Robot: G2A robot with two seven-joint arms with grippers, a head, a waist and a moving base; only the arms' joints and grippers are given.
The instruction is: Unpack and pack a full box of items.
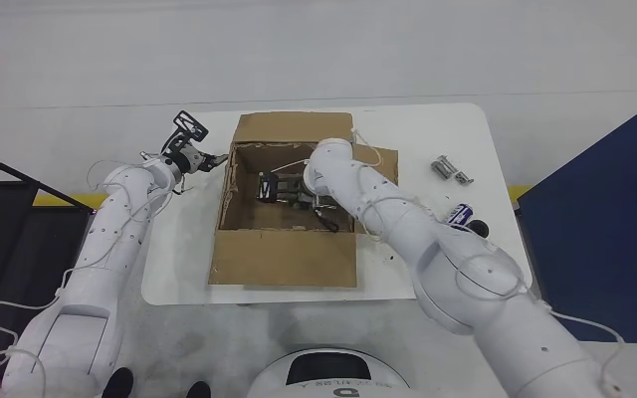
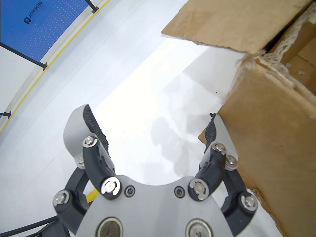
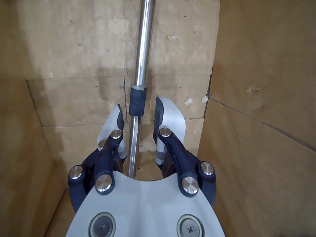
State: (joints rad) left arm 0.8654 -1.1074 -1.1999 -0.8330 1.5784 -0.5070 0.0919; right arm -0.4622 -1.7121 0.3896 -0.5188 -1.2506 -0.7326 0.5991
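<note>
Right fingers [image 3: 159, 114]: sitting apart, one on each side of the steel rod [image 3: 143, 38], with a sliver of gap showing on both sides, so nothing is being clamped yet.
Right gripper [image 3: 138, 108]: reaching into the cardboard box [image 1: 284, 261] and straddling the rod at its black sleeve [image 3: 137, 101] (probably the least slippery place to pinch polished metal).
Steel rod: running away from the gripper across the box's floor toward a wall; whether it is lying flat or leaning there, I cannot tell.
Step in hand: looking like the unpacking half, with the pinch on the rod coming next and a straight lift needed to keep its long end off the walls.
Left fingers [image 2: 95, 127]: spreading wide with nothing between them, one tip sitting just beside the box's outer wall.
Left gripper [image 2: 149, 119]: hovering outside the far left corner of the box, seemingly waiting there, well placed to steady the cardboard if the lift drags it.
Cardboard box: standing mid-table with flaps folded outward, leaving the opening free for the arm.
Table [image 1: 179, 269]: white with rounded corners, carrying small metal parts [image 1: 450, 169] far right and a blue-and-white item [image 1: 460, 212] just nearer, likely pieces already taken out.
Room: pale floor spreading around, a yellow line [image 2: 49, 57] running past a blue panel [image 2: 37, 13].
</note>
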